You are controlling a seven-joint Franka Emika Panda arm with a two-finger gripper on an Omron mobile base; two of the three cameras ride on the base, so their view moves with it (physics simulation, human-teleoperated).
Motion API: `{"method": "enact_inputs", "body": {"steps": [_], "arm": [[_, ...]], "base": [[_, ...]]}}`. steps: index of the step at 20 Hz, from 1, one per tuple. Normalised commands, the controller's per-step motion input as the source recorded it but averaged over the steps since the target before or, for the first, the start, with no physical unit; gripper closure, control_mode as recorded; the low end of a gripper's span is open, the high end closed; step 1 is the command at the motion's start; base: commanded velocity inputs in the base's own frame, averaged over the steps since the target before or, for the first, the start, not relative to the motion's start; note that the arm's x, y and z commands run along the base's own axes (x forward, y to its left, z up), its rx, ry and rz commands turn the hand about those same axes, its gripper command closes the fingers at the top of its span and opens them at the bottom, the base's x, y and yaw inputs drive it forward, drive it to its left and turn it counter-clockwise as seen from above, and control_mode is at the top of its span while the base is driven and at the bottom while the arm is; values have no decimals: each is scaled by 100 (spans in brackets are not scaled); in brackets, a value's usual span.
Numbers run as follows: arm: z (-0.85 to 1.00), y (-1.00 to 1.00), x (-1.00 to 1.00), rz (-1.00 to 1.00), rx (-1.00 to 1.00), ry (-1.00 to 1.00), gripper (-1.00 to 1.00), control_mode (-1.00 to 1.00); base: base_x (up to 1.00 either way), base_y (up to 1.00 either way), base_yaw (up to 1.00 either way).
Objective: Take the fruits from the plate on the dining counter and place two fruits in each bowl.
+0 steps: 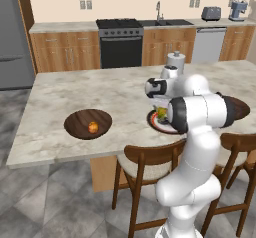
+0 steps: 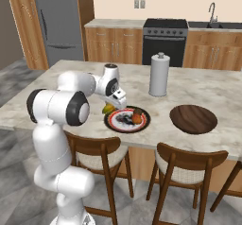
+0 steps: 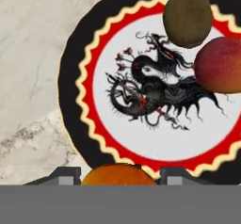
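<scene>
Pincer (image 3: pixel 120 180) was clamped on a yellow-green fruit (image 2: pixel 108 108) – in the hand view that fruit showed orange-yellow between the two tips, over the plate's near rim. In the right base view the fruit hung just off the plate's left edge, under the hand. Plate (image 3: pixel 141 84) sat on the surface (image 1: pixel 100 89), dark dragon pattern at its centre. Two fruits lay on the plate: brown one (image 3: pixel 187 17) and red one (image 3: pixel 220 65), touching each other at the plate's edge. Orange fruit (image 1: pixel 93 127) was in the left bowl (image 1: pixel 80 121). Right bowl (image 2: pixel 193 118) sat beside the plate – apart from it. Paper towel roll (image 2: pixel 159 74) stood upright behind the plate.
</scene>
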Motion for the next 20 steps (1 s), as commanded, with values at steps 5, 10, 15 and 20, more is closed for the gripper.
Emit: {"method": "enact_inputs", "body": {"steps": [5,10,15,20], "arm": [[32,89,7,0,0,-2,100,-100],[26,90,15,0,0,0,100,-100],[14,91,12,2,0,0,100,-100],[9,83,8,5,1,0,100,-100]], "base": [[0,0,0],[0,0,0],[0,0,0],[0,0,0]]}}
